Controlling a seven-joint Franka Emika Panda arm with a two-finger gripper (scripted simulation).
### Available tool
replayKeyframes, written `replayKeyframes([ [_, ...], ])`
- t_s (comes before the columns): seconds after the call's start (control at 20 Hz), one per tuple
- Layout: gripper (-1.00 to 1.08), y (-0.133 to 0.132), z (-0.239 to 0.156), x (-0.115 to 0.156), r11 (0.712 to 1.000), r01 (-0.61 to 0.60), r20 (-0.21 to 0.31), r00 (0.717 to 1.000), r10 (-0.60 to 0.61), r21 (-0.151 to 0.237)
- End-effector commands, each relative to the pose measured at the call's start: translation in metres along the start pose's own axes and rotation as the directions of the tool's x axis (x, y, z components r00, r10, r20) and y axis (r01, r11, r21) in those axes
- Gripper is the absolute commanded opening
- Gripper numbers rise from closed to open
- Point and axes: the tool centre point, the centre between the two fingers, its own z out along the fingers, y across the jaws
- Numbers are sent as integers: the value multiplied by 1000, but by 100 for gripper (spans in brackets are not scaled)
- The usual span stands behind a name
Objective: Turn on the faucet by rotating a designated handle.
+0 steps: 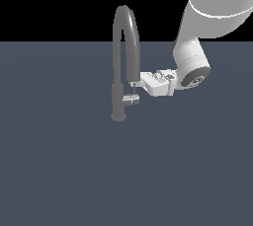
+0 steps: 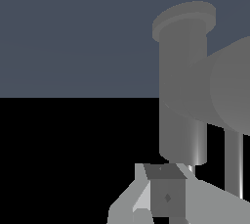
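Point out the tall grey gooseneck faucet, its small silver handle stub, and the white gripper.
Tall matte grey gooseneck faucet (image 1: 117, 72): exterior view, on the upright pipe.
Small shiny silver cylinder handle (image 1: 131, 100): exterior view, on the stub beside the base column.
White gripper (image 1: 138, 83): exterior view, at the fingertips near the thin lever rod.

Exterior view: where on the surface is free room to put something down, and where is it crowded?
Free: the floor in front of the faucet and toward the view's left. Crowded: beside the handle, where the gripper reaches in from the view's right.

Bare simulated floor (image 1: 59, 170), black void.
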Motion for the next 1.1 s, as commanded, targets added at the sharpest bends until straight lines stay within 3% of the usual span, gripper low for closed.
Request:
replayKeyframes([
  [0.0,-100,2,0,-1,1000,0,0,1000,0,0],
  [1.05,-100,39,1,-9,1000,0,0,1000,0,3],
])
